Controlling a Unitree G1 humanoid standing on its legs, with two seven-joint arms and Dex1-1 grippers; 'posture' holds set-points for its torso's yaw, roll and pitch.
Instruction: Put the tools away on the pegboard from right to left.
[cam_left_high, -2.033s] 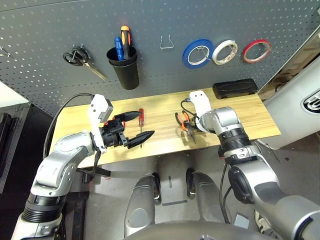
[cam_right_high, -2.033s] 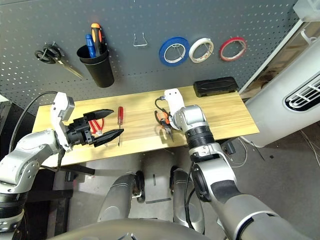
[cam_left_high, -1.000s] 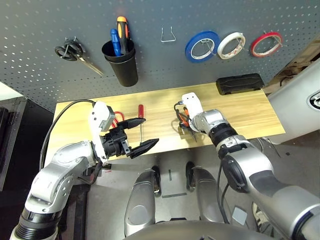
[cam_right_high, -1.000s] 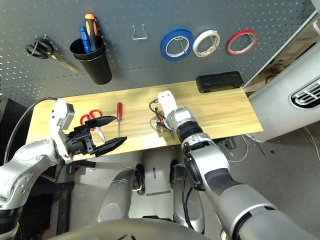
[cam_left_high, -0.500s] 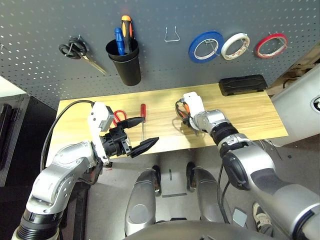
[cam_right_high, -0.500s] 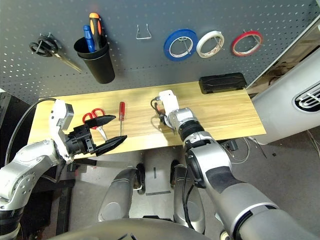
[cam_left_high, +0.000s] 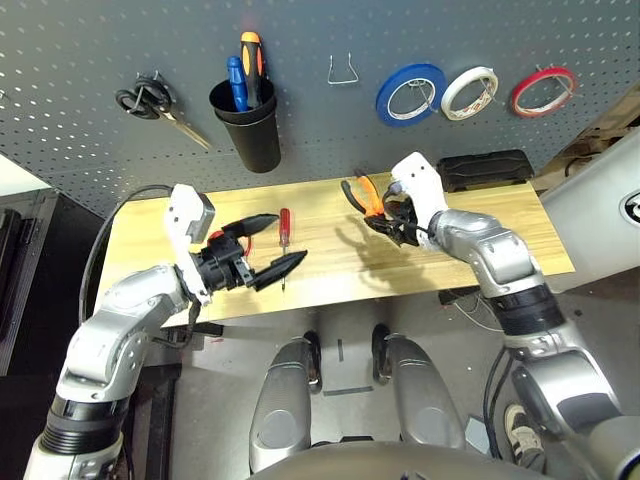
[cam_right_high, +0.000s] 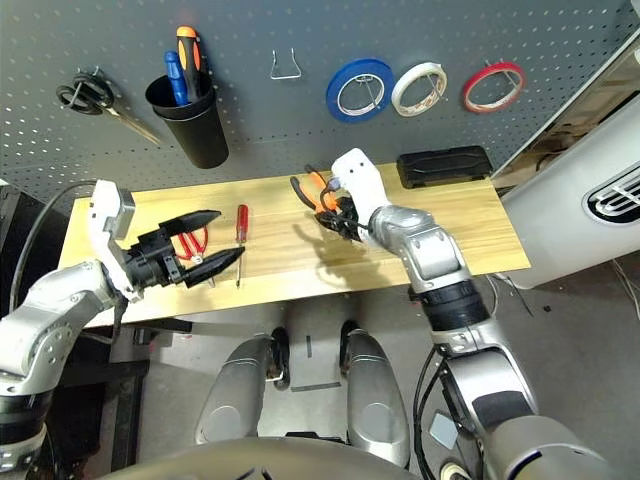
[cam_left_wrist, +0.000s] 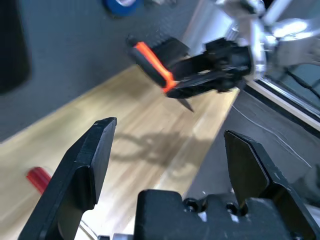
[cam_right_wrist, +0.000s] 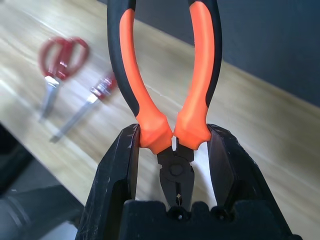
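Note:
My right gripper (cam_right_wrist: 172, 145) is shut on the orange-and-black-handled pliers (cam_left_high: 358, 192), gripping them near the joint and holding them in the air above the middle of the wooden table (cam_left_high: 320, 260). Their handles point up toward the pegboard (cam_left_high: 300, 130). On the table's left part, my left gripper (cam_left_high: 288, 238) hovers open with nothing between its fingers. The red-handled screwdriver (cam_left_high: 283, 228) lies just beyond it, and the red-handled scissors (cam_right_wrist: 60, 70) lie behind the left gripper, partly hidden. A thin red tape ring (cam_left_high: 543, 90) hangs at the pegboard's far right.
On the pegboard hang a white tape roll (cam_left_high: 470, 90), a blue tape roll (cam_left_high: 410, 93), a bare wire hook (cam_left_high: 345, 70), a black cup (cam_left_high: 248, 130) holding two screwdrivers, and black-handled scissors (cam_left_high: 150, 105). A black case (cam_left_high: 485, 168) lies at the table's back right.
My right gripper has closed on the pliers and lifted them off the table, up and back toward the pegboard. The left gripper stays open and has shifted slightly back over the table.

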